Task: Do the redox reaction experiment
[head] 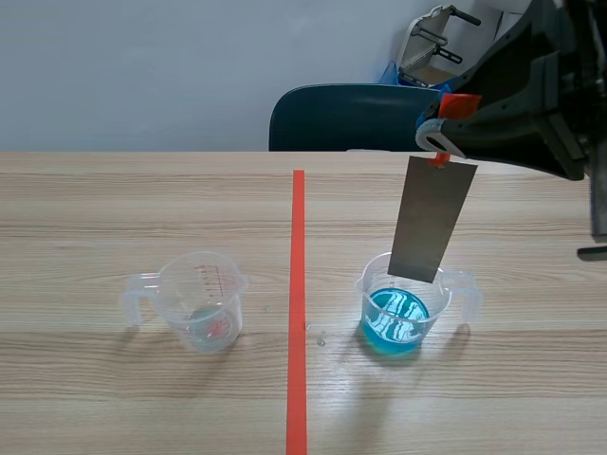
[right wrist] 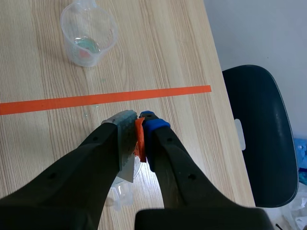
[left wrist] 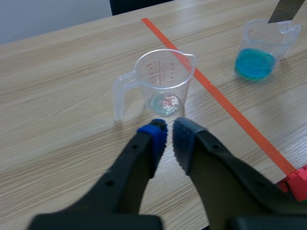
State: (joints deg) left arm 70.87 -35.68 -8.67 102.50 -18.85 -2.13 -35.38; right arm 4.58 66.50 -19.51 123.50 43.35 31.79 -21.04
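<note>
L claw (left wrist: 169,132) is sitting w/ fingers nearly together, gripping nothing, just short of clear cup (left wrist: 165,81). Past tape line (head: 298,303), blue-liquid cup (head: 398,327) is standing. Metal strip (head: 432,218) is hanging over it, w/ R claw (right wrist: 139,132) clamping its top.

wide gap between clear cup (head: 201,308) and blue cup (head: 403,327); metal strip (head: 432,223) overhangs the latter.

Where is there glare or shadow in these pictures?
Scene view: white glare streaks the blue liquid in the right beaker; soft shadows lie beside it and the clear beaker. Left wrist view: that beaker's shadow is faint.
</note>
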